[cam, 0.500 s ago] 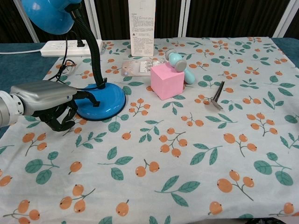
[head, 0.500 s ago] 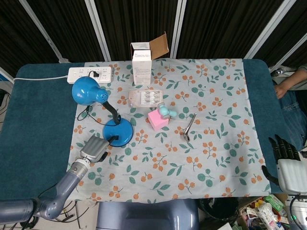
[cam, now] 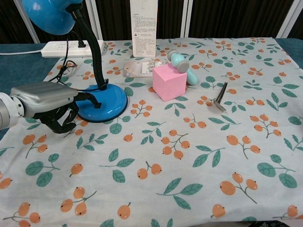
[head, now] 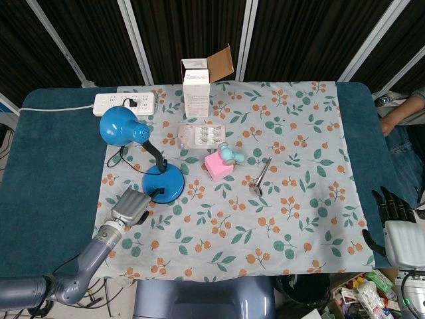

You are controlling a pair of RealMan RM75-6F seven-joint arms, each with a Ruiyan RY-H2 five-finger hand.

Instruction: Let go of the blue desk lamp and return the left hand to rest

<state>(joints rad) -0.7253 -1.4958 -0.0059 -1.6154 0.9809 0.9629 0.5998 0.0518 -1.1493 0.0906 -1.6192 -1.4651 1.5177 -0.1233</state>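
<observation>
At lower left, near the cloth-covered bench (head: pixel 60 199) edge, the left hand (head: pixel 131 207) lies palm-down, fingers curled, one finger reaching the blue desk lamp's round base (cam: pixel 102 103); whether it grips is unclear. Bare floral cloth lies below it. The right hand (head: pixel 393 206) hangs off the right edge, fingers apart.

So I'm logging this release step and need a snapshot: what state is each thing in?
blue desk lamp: upright on its base, shade bent over.
left hand: beside the lamp base, fingers curled; contact with the base unclear.
right hand: off the table's right edge, holding nothing.
white carton: standing, top flap open.
power strip: one plug in.
pink cube: flat on the cloth.
</observation>
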